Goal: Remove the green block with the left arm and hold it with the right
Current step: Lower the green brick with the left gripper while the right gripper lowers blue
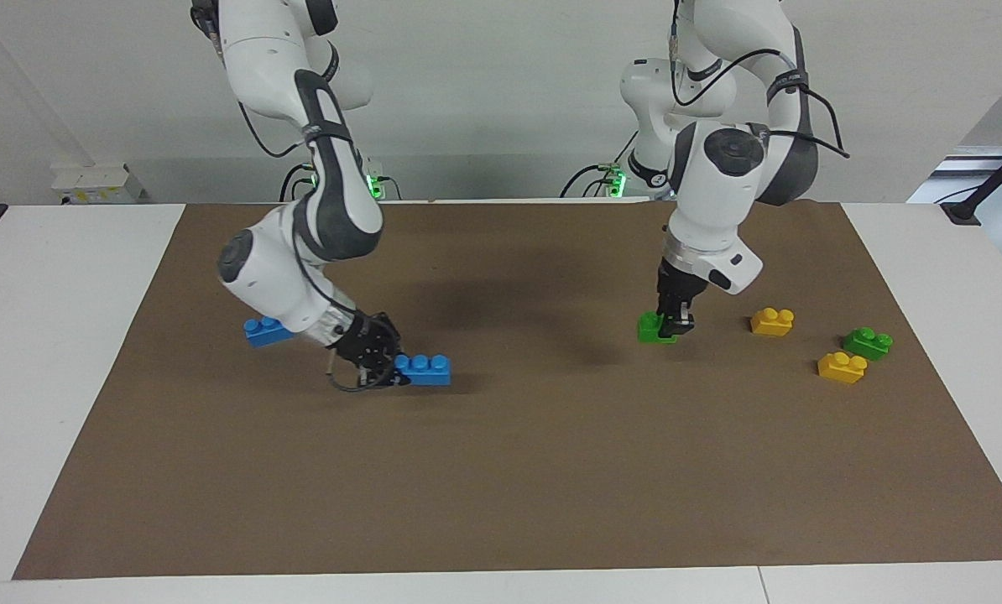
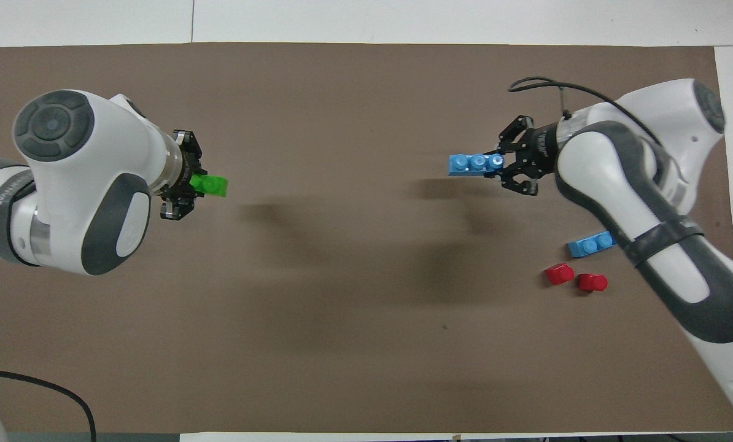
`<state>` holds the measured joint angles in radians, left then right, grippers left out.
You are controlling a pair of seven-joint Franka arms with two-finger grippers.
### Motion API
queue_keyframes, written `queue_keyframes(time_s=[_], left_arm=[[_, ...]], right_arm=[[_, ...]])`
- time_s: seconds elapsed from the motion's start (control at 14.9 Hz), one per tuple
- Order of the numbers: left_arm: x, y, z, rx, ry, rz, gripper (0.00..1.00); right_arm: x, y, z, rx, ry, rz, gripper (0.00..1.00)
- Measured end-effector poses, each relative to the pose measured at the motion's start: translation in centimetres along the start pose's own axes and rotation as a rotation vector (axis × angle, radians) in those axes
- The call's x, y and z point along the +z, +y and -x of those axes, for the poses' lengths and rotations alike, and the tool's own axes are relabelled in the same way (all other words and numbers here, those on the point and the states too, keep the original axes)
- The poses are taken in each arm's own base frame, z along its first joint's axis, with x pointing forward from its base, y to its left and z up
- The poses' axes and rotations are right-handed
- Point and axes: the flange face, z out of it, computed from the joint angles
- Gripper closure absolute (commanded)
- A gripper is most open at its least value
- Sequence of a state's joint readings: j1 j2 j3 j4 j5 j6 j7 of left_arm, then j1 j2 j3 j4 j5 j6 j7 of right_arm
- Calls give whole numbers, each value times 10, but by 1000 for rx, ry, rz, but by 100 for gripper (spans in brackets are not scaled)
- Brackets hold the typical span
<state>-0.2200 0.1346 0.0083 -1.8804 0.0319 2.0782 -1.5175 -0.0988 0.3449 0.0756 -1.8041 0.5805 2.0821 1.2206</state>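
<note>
The bright green block is low over the brown mat, toward the left arm's end. My left gripper points down and is shut on one end of it. The block is clear of the mat. My right gripper is low over the mat toward the right arm's end. It is shut on one end of a three-stud blue brick, which sticks out level toward the table's middle.
A second blue brick lies under the right arm. Two red pieces lie beside it, nearer the robots. Two yellow bricks and a darker green brick lie toward the left arm's end.
</note>
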Motion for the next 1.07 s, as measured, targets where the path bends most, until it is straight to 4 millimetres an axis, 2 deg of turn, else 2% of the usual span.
queue_keyframes(time_s=[0.13, 0.2, 0.34, 0.47, 0.67, 1.01, 1.07], left_arm=[[2, -4, -35, 83, -12, -2, 100], [3, -6, -50, 127, -22, -1, 100], [7, -12, -83, 203, -38, 4, 100], [18, -14, -110, 243, -34, 17, 100], [42, -12, -133, 272, -22, 33, 100], [92, -4, -150, 289, -13, 42, 100], [101, -2, -151, 290, -12, 40, 100]], right_arm=[[-22, 10, -55, -16, 4, 2, 100], [-26, 15, -74, -16, 7, 3, 100], [-25, 25, -96, -20, 5, 10, 100], [-16, 31, -102, -21, 6, 19, 100], [-2, 32, -100, -23, 11, 23, 100], [15, 38, -107, -10, 22, 27, 100], [18, 40, -109, -5, 29, 21, 89]])
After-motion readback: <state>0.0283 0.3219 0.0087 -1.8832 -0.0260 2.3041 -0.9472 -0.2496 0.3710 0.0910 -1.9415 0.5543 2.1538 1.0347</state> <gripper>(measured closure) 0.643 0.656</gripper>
